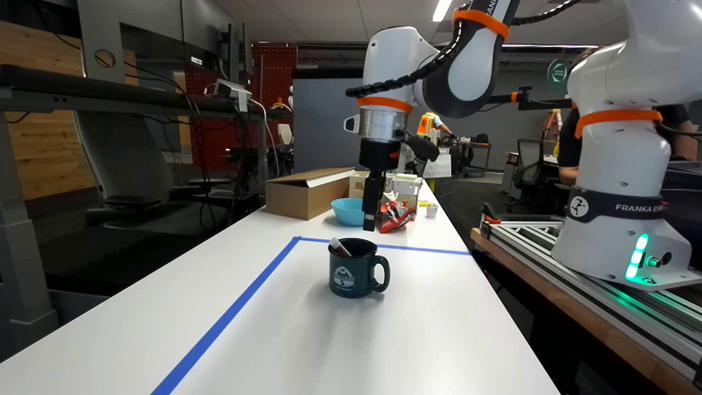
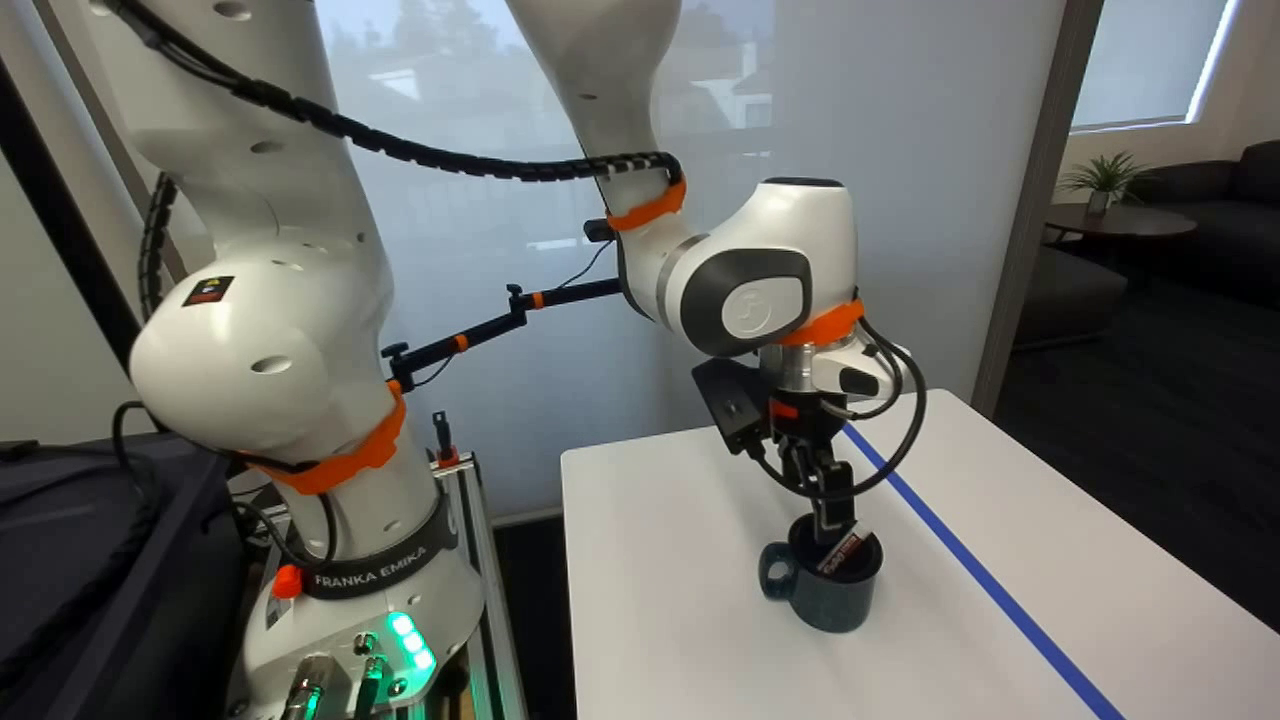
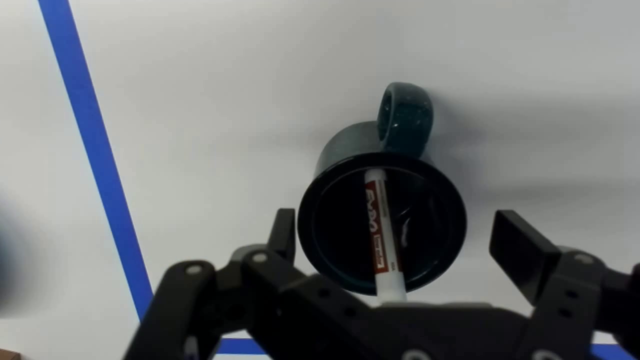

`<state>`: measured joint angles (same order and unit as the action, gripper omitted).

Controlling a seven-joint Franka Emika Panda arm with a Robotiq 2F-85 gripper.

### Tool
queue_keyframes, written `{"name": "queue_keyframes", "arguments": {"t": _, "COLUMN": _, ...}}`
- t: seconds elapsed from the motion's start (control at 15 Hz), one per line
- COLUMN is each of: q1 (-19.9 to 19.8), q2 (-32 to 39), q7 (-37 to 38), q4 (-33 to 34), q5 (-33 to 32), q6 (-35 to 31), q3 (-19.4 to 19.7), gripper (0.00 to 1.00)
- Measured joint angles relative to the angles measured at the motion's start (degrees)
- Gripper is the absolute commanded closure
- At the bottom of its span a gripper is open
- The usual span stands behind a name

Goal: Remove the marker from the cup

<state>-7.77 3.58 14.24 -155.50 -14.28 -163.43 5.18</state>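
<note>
Fingers [image 3: 525, 250] spread well apart, one at lower left and one at lower right of the wrist view. Marker [image 3: 382, 225]: slim, white-bodied, dark red label with EXPO lettering, white at both ends. Sits tilted in the cup [image 3: 345, 141], one end poking past the rim. From the wrist it lies in the gap between the fingers, apart from both, running from the centre down toward bottom centre, where dark housing [image 3: 435, 325] cuts off its tip. In an exterior view a fingertip [image 2: 833, 512] overlaps the cup's mouth beside the marker; depth there hard to judge.

Cup upright on the white counter [image 1: 439, 340], dark teal, pale emblem on its side, handle toward the top of the wrist frame. Its wall surrounds the marker's inner part. Blue tape [image 1: 235, 307] runs left of the cup in an exterior view. Farther up that frame: light blue bowl [image 1: 346, 213] partly behind the fingers, red packet [image 1: 396, 216] just right, cardboard box [image 1: 296, 196] left of the bowl.
</note>
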Motion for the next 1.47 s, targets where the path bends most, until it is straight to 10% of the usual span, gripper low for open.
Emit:
{"name": "queue_keyframes", "arguments": {"t": 0.67, "q1": 1.9, "q2": 7.2, "q7": -4.8, "q4": 3.9, "q5": -2.2, "q6": -7.0, "q3": 6.2, "gripper": 0.0}}
{"name": "queue_keyframes", "arguments": {"t": 1.47, "q1": 3.3, "q2": 11.2, "q7": -12.9, "q4": 5.9, "q5": -0.7, "q6": -10.4, "q3": 4.8, "gripper": 0.0}}
